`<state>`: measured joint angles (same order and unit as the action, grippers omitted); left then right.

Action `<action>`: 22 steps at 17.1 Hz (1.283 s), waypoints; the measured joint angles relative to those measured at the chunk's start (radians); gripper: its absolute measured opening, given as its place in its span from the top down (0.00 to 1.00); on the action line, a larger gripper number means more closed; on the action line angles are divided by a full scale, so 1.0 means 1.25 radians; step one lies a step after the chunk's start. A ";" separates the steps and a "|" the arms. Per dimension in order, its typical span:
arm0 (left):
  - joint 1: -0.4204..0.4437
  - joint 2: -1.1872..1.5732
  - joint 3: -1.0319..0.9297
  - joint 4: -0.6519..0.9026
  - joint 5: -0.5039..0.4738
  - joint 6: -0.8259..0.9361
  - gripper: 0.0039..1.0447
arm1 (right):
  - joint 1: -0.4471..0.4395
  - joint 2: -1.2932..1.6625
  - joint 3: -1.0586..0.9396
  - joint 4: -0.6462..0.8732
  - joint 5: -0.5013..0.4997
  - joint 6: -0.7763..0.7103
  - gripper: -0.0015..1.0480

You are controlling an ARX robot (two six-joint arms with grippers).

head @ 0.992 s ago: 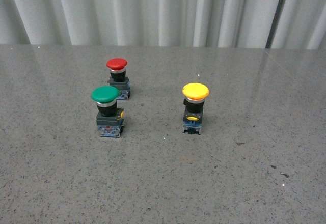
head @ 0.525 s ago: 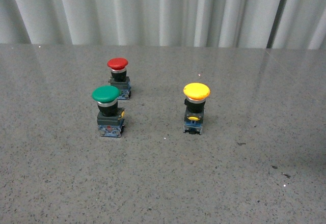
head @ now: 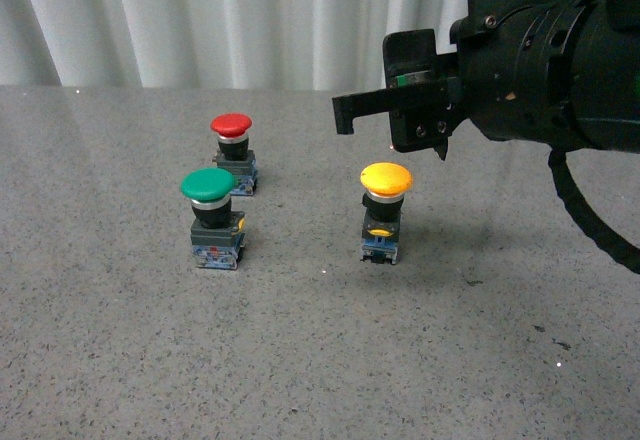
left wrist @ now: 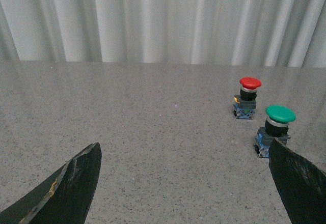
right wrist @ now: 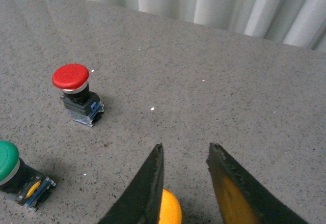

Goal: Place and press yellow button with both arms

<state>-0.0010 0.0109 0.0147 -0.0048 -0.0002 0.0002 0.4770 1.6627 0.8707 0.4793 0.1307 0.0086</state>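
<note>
The yellow button [head: 385, 178] stands upright on the grey table, right of centre. My right gripper [head: 390, 132] hangs open just above and slightly behind its cap, without touching it. In the right wrist view the open right gripper [right wrist: 186, 147] points at the table, and part of the yellow cap [right wrist: 170, 208] shows beside one finger [right wrist: 147, 188]. My left gripper [left wrist: 184, 143] is open and empty, low over bare table. It does not show in the front view. The yellow button is out of the left wrist view.
A green-capped button [head: 209, 185] and a red-capped button [head: 231, 125] stand left of the yellow one. Both show in the left wrist view, the green [left wrist: 280, 113] close to one finger and the red [left wrist: 250, 83] behind it. A pale curtain [head: 200, 20] hangs behind the table.
My right arm has come into the front view from the upper right and now hangs over the yellow button. The three buttons have not moved.
</note>
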 joint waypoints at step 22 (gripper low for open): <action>0.000 0.000 0.000 0.000 0.000 0.000 0.06 | -0.003 0.072 -0.014 -0.018 -0.019 0.006 0.98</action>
<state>-0.0010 0.0109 0.0147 -0.0048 -0.0002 0.0002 0.4728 1.7527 0.8532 0.4572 0.1074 0.0166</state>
